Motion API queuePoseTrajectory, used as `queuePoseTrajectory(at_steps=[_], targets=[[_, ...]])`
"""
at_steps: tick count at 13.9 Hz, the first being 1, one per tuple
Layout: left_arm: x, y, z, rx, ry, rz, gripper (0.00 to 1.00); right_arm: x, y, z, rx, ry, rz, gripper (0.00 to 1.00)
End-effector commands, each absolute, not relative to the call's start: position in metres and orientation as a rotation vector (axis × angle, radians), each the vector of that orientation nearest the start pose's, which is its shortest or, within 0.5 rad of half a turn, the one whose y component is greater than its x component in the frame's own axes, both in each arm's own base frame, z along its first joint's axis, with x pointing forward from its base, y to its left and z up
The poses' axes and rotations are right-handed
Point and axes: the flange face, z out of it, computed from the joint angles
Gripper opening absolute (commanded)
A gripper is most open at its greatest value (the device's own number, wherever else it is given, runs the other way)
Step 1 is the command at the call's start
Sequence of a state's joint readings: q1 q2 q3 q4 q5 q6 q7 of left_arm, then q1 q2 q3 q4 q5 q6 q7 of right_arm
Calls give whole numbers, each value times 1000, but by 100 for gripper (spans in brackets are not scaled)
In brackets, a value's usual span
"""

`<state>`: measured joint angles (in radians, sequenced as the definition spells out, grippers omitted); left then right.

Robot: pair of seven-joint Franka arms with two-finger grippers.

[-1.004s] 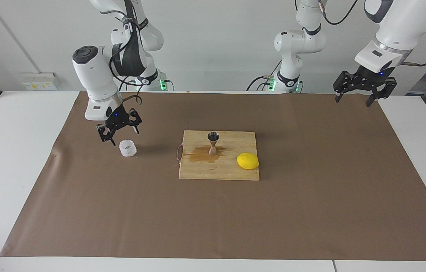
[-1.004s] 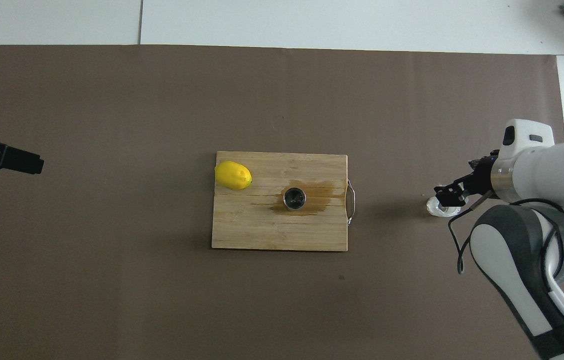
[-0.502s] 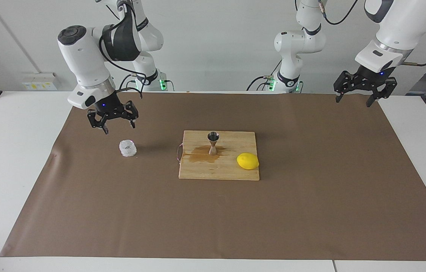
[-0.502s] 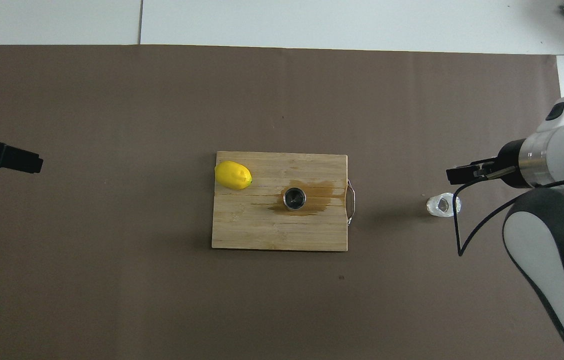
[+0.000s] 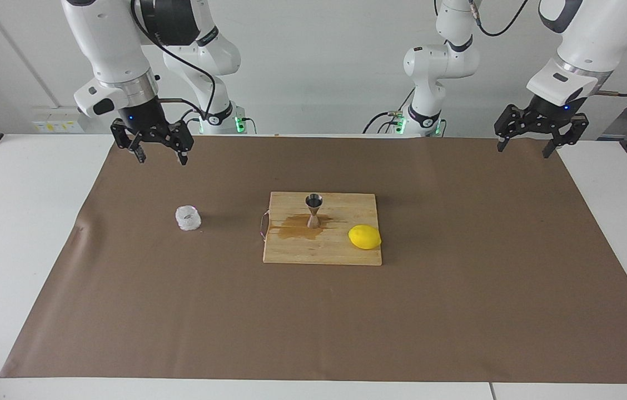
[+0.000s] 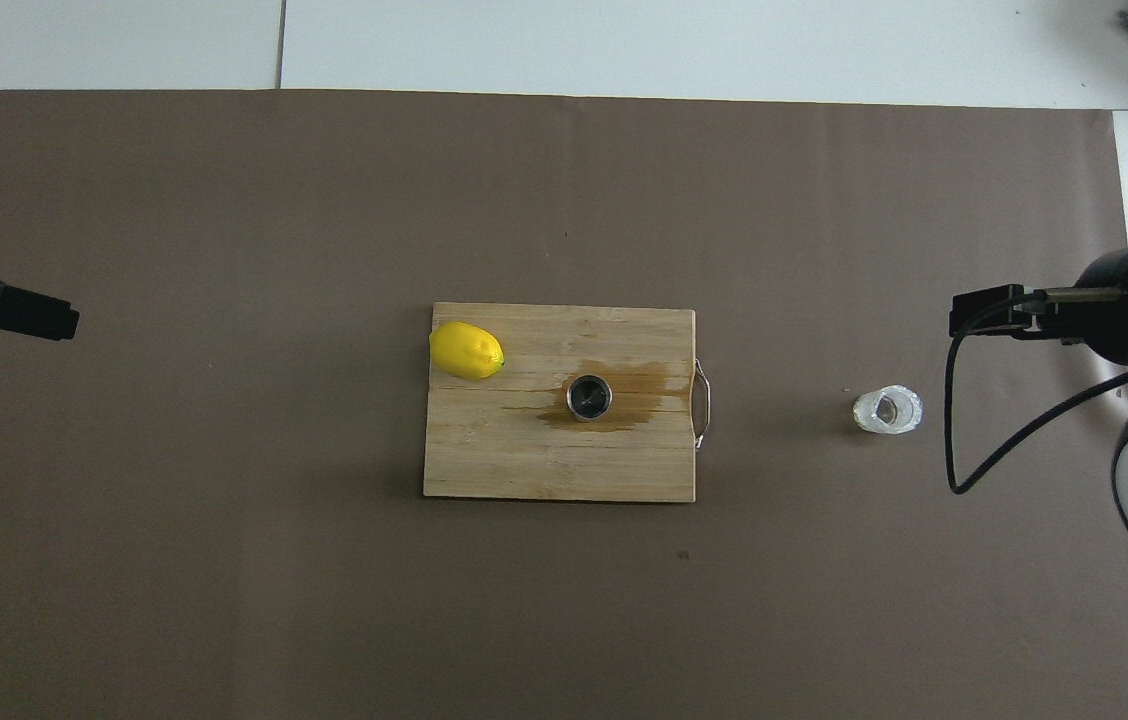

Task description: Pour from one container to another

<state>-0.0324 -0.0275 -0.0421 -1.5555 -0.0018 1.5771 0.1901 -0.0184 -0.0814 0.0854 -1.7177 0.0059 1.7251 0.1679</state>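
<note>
The squat clear textured cup (image 5: 188, 218) (image 6: 887, 410) stands upright on the brown paper toward the right arm's end, with nothing touching it. The steel jigger (image 5: 313, 210) (image 6: 589, 397) stands upright on the wooden cutting board (image 5: 347, 253) (image 6: 524, 470), in a brown puddle (image 5: 293, 229). My right gripper (image 5: 160, 155) (image 6: 986, 312) hangs open and empty, raised over the paper well apart from the cup. Over the paper's edge at the left arm's end, my left gripper (image 5: 526, 147) (image 6: 24, 312) waits, open and empty.
A yellow lemon (image 5: 364, 237) (image 6: 466, 350) lies on the board's corner toward the left arm's end. The board has a metal handle (image 5: 263, 226) on the edge facing the cup. Brown paper (image 5: 458, 311) covers most of the white table.
My right gripper has lifted nearly straight up from beside the cup, staying open. The cup stays where it was. The left arm has barely moved.
</note>
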Motion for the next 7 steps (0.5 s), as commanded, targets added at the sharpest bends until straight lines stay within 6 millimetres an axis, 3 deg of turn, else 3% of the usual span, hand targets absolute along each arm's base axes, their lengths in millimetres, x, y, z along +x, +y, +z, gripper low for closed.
queuePoseTrajectory(at_steps=[1, 7], targets=[[544, -38, 651, -3096, 418, -99, 100, 553, 44, 630, -3121, 266, -125, 100], [545, -31, 650, -3099, 399, -99, 100, 543, 46, 626, -3137, 263, -14, 100]])
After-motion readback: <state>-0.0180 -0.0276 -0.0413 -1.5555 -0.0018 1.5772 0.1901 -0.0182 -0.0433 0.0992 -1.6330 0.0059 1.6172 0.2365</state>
